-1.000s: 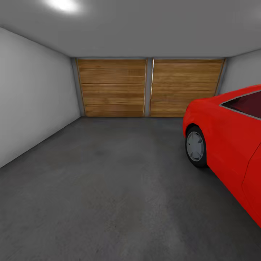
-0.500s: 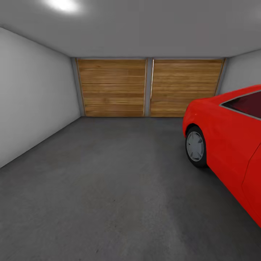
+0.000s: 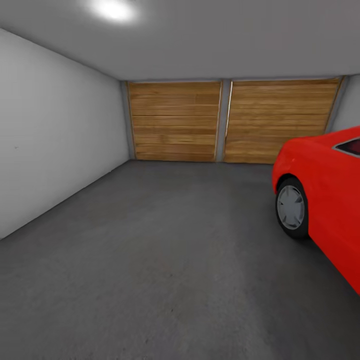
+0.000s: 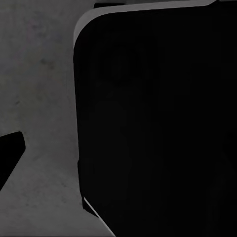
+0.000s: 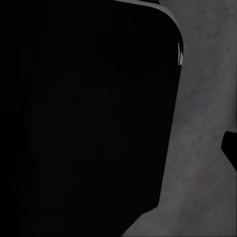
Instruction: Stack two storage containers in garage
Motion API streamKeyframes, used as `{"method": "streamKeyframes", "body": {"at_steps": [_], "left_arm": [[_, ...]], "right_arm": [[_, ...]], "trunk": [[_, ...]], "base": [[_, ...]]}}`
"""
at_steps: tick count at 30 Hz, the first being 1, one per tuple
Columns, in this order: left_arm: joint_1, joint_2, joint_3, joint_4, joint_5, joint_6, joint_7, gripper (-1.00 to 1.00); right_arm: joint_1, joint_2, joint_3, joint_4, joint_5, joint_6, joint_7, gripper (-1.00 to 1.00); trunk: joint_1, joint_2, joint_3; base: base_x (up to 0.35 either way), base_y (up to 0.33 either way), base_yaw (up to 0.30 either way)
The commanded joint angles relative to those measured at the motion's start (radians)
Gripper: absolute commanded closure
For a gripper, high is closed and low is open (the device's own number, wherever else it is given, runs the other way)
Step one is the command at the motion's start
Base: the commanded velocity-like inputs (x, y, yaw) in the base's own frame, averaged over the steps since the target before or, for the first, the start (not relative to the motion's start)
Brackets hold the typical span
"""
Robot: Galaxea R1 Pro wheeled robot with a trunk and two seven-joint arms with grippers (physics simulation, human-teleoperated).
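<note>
I am in the garage. Its dark grey concrete floor (image 3: 165,260) stretches ahead of me in the head view. The two storage containers are out of view. In the left wrist view a large black part of my own body (image 4: 158,118) stands over the grey floor (image 4: 39,98). The right wrist view has the same black mass (image 5: 84,113) beside a strip of floor (image 5: 207,123).
Two wooden slatted doors (image 3: 175,121) (image 3: 282,122) close the far wall. A red car (image 3: 330,190) stands at the right, its wheel (image 3: 291,207) toward me. A plain white wall (image 3: 55,135) runs along the left. Open floor lies between wall and car.
The head camera has turned a little to the left: the doors and the car sit further right in the picture, and more of the left wall is in view.
</note>
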Motion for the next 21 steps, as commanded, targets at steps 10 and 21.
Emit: {"method": "streamKeyframes", "body": {"at_steps": [10, 21], "left_arm": [[0.0, 0.0, 0.0, 0.0, 0.0, -0.001, 0.0, -1.0], [0.0, 0.0, -0.001, 0.0, 0.0, -0.001, 0.0, -1.0]], "right_arm": [[0.0, 0.0, 0.322, 0.001, -0.009, -0.003, 0.001, -1.0], [0.0, 0.0, 0.322, 0.001, -0.009, -0.004, 0.0, -1.0]], "trunk": [[0.0, 0.0, -0.001], [0.0, 0.0, -0.001]], "base": [[0.0, 0.0, 0.276], [0.0, 0.0, 0.276]]}}
